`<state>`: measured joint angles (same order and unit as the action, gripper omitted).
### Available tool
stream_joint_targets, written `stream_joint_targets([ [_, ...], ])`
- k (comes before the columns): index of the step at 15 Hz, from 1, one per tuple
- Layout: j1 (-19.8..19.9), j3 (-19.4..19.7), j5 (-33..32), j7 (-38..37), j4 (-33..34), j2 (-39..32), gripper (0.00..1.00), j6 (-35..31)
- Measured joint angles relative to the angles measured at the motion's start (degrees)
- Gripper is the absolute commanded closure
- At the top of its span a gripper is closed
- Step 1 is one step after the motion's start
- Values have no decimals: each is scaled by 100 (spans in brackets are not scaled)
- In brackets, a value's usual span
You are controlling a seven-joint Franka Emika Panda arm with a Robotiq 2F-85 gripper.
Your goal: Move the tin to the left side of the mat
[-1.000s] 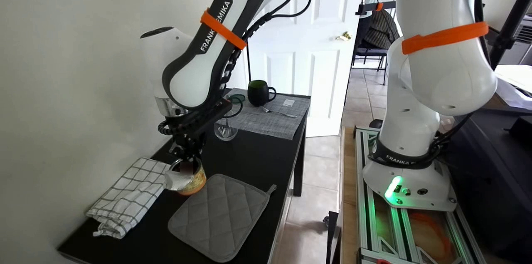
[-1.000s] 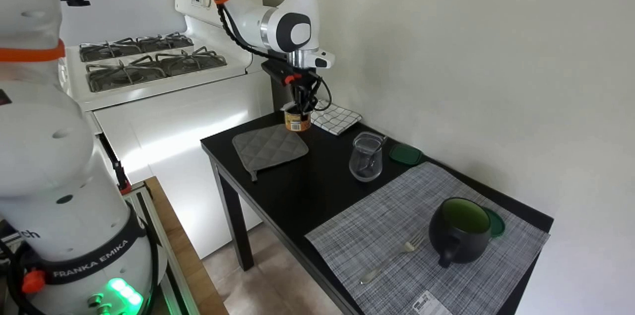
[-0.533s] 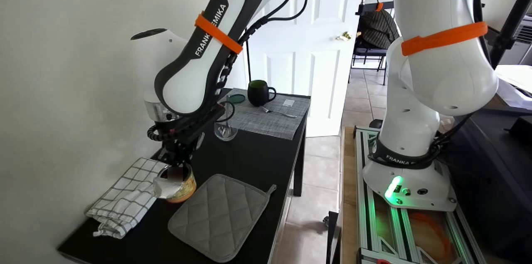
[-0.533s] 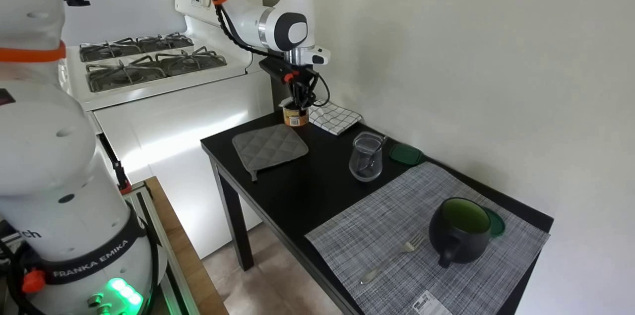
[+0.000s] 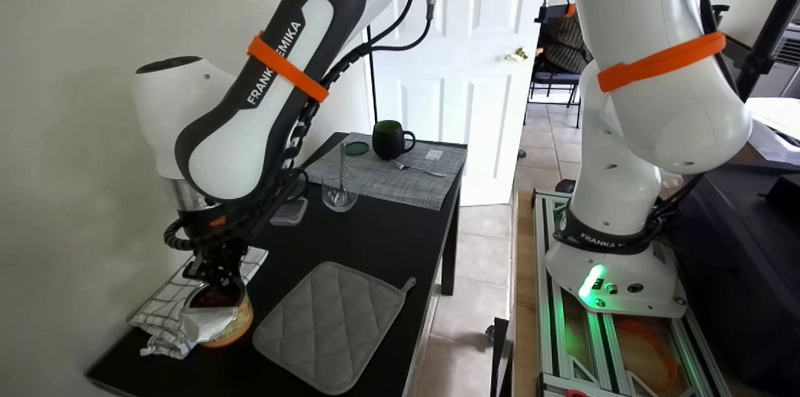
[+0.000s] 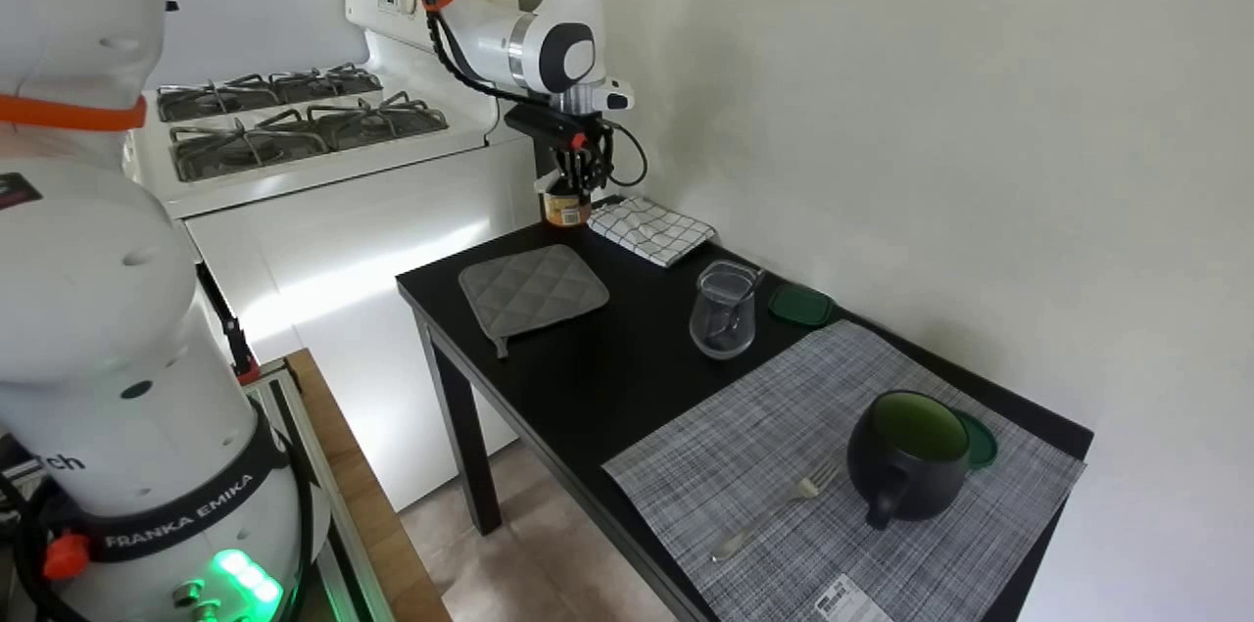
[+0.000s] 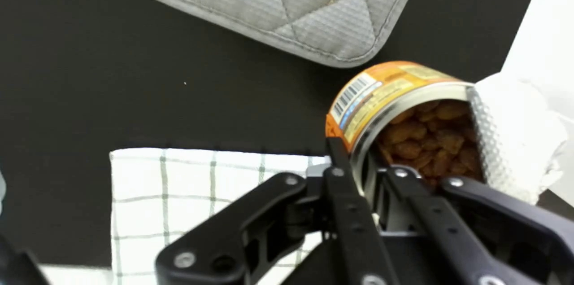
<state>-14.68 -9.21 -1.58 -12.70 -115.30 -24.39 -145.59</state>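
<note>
Claw pinches the tin rim near the short edge of the tabletop! Only the wrist view clearly shows nuts; quilted potholder, checked towel crowd close.

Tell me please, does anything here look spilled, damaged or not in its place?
The foil lid of the tin is peeled back and bent outward, so the nuts inside sit uncovered while the gripper holds the tin. The checked towel is also crumpled at one end, though the rest looks flat. I see no spill.

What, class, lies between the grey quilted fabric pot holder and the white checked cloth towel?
In the wrist view, black tabletop; toward the picture's right, the round orange-labelled metal tin shows there too.
</note>
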Motion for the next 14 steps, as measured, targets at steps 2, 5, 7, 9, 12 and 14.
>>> stream_joint_targets([
  [2,12,-15,19,302,264,-241,88,0],
  [5,40,-19,39,561,551,-542,88,150],
  [7,41,-20,39,597,602,-602,97,157],
  [9,35,-10,34,597,602,-605,97,154],
  [12,-2,-14,34,597,585,-654,97,-13],
  [14,-94,-13,11,591,562,-714,97,-157],
])
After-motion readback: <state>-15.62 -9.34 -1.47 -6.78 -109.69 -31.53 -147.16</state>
